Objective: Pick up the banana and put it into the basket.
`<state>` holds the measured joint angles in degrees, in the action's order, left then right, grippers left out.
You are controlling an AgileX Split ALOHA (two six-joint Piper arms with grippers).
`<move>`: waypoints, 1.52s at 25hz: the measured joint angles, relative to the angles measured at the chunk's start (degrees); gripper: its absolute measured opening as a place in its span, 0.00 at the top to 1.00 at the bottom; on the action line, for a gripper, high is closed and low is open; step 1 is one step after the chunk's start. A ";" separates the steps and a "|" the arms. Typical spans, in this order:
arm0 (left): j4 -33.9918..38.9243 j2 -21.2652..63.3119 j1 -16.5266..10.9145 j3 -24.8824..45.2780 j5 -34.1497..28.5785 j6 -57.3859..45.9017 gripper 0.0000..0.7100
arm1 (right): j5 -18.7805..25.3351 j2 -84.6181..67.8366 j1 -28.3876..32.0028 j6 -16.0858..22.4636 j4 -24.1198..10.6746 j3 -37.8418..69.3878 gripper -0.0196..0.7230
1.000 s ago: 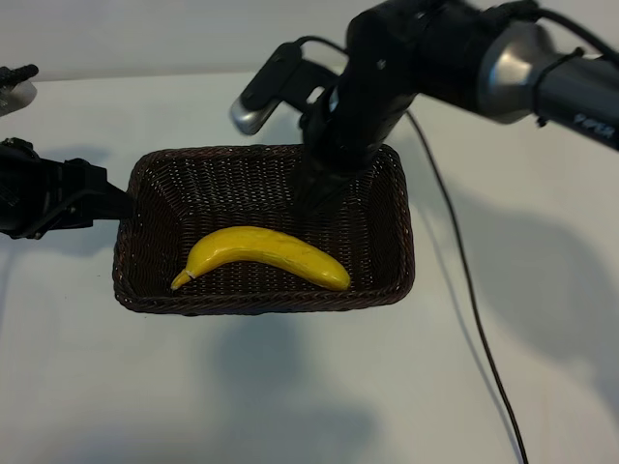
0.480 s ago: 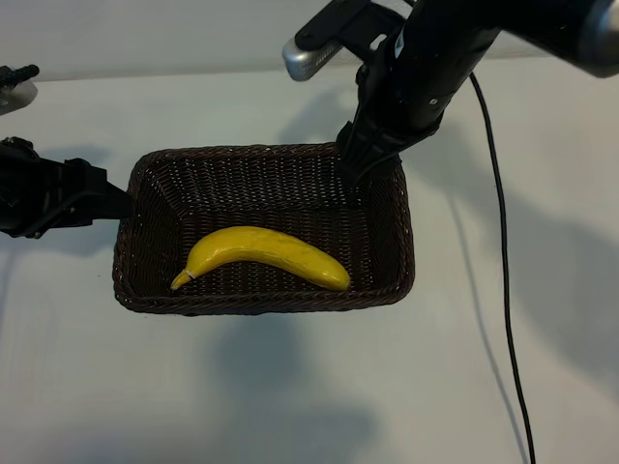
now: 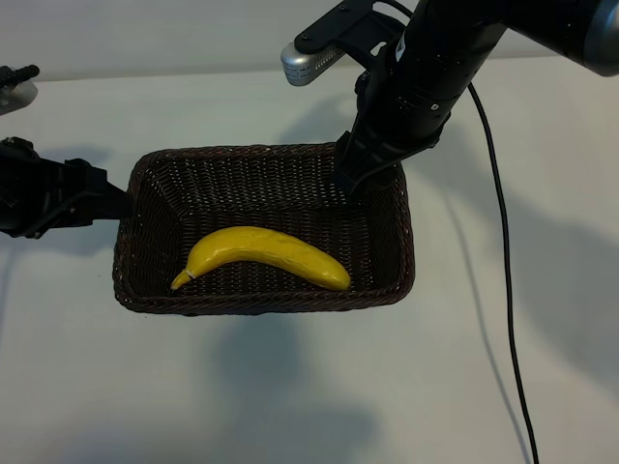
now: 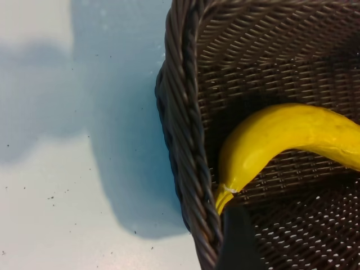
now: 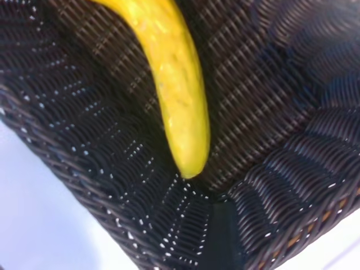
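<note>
The yellow banana [image 3: 261, 255] lies loose on the floor of the dark woven basket [image 3: 397, 224], toward the front, its stem end at the left. My right gripper [image 3: 348, 180] hangs open and empty over the basket's back right corner, well clear of the banana [image 5: 179, 95]; one dark finger [image 5: 225, 236] shows against the weave. My left gripper [image 3: 108, 201] rests open at the basket's left wall. One of its fingers [image 4: 239, 242] is inside, just past the braided rim [image 4: 183, 135], close to the banana's stem [image 4: 223, 198]. Its other finger is out of view.
White tabletop surrounds the basket on all sides. The right arm's black cable [image 3: 503, 290] trails down the table to the right of the basket. A grey fixture [image 3: 14, 87] sits at the far left edge.
The right gripper has drawn away from the basket's middle toward its back right corner and risen slightly. Banana, basket and left arm have stayed still.
</note>
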<state>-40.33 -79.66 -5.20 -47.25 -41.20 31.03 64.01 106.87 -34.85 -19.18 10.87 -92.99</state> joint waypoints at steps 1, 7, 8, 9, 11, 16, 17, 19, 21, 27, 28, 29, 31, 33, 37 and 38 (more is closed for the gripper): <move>0.00 0.00 0.00 0.00 0.00 0.00 0.23 | 0.13 0.00 0.00 0.07 0.00 0.00 0.16; 0.00 0.00 0.00 0.00 0.23 0.07 0.23 | 0.27 0.00 0.00 0.95 0.00 0.00 0.16; 0.00 0.00 0.00 0.00 0.46 0.07 0.23 | 0.27 0.00 0.00 1.01 0.00 0.00 0.16; 0.00 0.00 0.00 0.00 0.68 0.07 0.23 | 0.32 0.00 0.00 1.06 0.00 0.00 0.16; 0.00 0.00 0.00 0.00 0.89 0.07 0.23 | 0.38 0.00 0.00 1.21 0.00 0.00 0.16; -0.05 0.00 0.00 0.00 0.89 0.07 0.23 | 0.49 0.00 0.00 1.81 -0.20 0.00 0.16; -0.05 0.00 0.00 0.00 0.89 0.29 0.23 | 0.49 0.00 0.00 1.89 -0.20 0.00 0.16; -0.05 0.00 0.00 0.00 0.83 0.28 0.23 | 0.59 0.00 0.00 2.01 -0.31 0.00 0.16; -0.05 0.00 0.00 0.00 0.83 0.28 0.23 | 0.61 0.00 0.00 2.04 -0.58 0.00 0.16; -0.05 0.00 0.00 0.00 0.83 0.28 0.23 | 0.66 0.00 0.00 2.11 -1.07 0.00 0.16; -0.05 0.00 0.00 0.00 0.83 0.28 0.23 | 0.66 0.00 0.00 2.11 -1.07 0.00 0.17; -0.05 0.00 0.00 0.00 0.83 0.28 0.23 | 0.66 0.00 0.00 2.11 -1.07 0.00 0.17; -0.05 0.00 0.00 0.00 0.83 0.28 0.23 | 0.66 0.00 0.00 2.11 -1.07 0.00 0.17; -0.05 0.00 0.00 0.00 0.83 0.28 0.23 | 0.66 0.00 0.00 2.11 -1.07 0.00 0.17; -0.05 0.00 0.00 0.00 0.83 0.28 0.23 | 0.66 0.00 0.00 2.11 -1.07 0.00 0.17; -0.05 0.00 0.00 0.00 0.83 0.28 0.23 | 0.66 0.00 0.00 2.11 -1.07 0.00 0.17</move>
<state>-40.38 -79.66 -5.20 -47.25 -40.36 31.31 64.67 106.87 -34.85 -17.06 9.80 -92.99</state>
